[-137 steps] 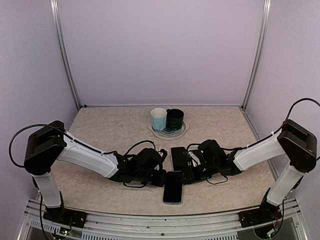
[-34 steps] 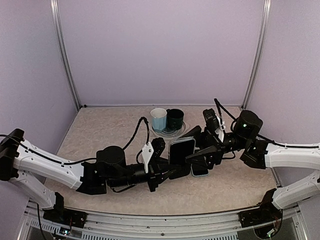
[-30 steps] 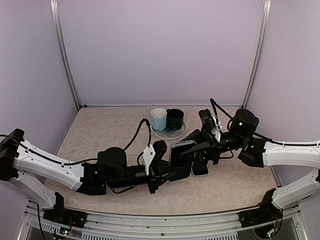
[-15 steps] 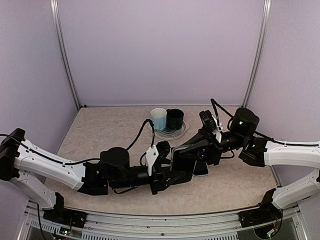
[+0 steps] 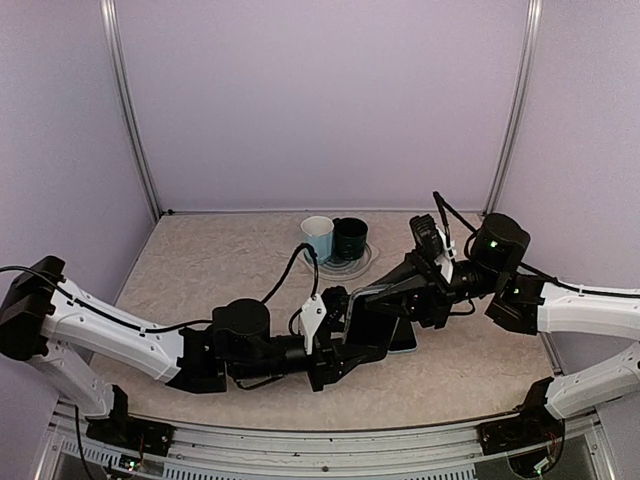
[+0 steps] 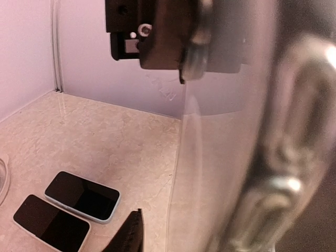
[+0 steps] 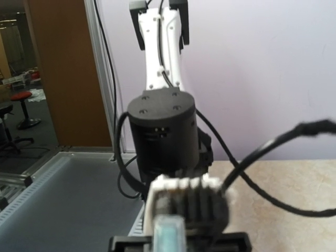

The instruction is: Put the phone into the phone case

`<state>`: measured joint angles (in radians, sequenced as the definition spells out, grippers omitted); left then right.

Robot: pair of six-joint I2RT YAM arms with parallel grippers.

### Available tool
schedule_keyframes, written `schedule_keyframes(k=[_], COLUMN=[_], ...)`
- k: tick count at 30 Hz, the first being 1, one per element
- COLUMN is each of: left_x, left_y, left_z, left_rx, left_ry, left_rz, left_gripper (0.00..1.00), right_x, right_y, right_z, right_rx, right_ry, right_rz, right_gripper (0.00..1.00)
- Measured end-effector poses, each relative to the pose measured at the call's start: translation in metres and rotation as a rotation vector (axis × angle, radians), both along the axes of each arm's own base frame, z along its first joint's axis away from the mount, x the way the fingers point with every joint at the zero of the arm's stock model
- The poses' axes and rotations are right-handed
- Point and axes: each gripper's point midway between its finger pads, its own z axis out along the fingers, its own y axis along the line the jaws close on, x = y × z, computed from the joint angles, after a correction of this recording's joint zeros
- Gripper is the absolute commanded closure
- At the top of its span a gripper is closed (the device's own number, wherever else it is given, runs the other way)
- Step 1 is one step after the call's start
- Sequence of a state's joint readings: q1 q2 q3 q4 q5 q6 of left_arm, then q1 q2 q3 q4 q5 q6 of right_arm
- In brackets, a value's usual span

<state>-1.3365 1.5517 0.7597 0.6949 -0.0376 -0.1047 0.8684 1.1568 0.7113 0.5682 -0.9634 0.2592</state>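
My right gripper (image 5: 378,300) is shut on the phone (image 5: 368,312), a dark slab with a pale blue rim, and holds it tilted above the table's middle. Its rim shows edge-on between the jaws in the right wrist view (image 7: 169,231). My left gripper (image 5: 343,350) is part open and still opening at the black phone case (image 5: 362,345), just under the phone, touching or nearly so. In the left wrist view the phone's glossy face (image 6: 226,157) fills the right half, with the right gripper (image 6: 157,31) above and one left fingertip (image 6: 131,236) below. The case is mostly hidden.
A white cup (image 5: 317,238) and a dark cup (image 5: 350,238) stand on a clear plate (image 5: 340,266) at the back. Two spare phones lie on the table (image 6: 83,195) (image 6: 51,227); one shows in the top view (image 5: 403,338). Purple walls enclose the table.
Both grippers have risen from the table with their objects. In the last second the phone has tipped from upright to a flatter tilt and the left gripper has moved right, closer under it.
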Motion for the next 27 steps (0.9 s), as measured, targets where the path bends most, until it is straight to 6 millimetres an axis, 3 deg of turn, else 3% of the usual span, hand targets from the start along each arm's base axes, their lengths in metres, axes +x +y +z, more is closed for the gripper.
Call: schedule_keyframes(k=[1, 4, 6, 12, 18, 27], left_x=[-0.001, -0.004, -0.008, -0.012, -0.013, -0.012], left_y=[0.0, 0.002, 0.004, 0.009, 0.008, 0.008], left_z=[0.0, -0.005, -0.01, -0.022, -0.017, -0.016], left_rx=[-0.003, 0.0, 0.009, 0.024, 0.009, 0.004], left_ry=[0.007, 0.007, 0.011, 0.017, 0.001, 0.004], left_rz=[-0.004, -0.02, -0.036, -0.054, -0.064, -0.047], left_gripper=[0.65, 0.34, 0.32, 0.6, 0.98, 0.98], right_x=[0.0, 0.0, 0.0, -0.001, -0.003, 0.0], right_y=[0.0, -0.001, -0.001, -0.001, -0.002, -0.001], right_z=[0.001, 0.003, 0.003, 0.007, 0.009, 0.009], right_rx=[0.004, 0.01, 0.009, 0.016, 0.02, 0.017], right_ry=[-0.005, -0.013, -0.013, -0.022, -0.021, -0.005], right_rz=[-0.002, -0.007, -0.007, 0.001, 0.009, -0.003], right_gripper=[1.0, 1.0, 1.0, 1.0, 1.0, 1.0])
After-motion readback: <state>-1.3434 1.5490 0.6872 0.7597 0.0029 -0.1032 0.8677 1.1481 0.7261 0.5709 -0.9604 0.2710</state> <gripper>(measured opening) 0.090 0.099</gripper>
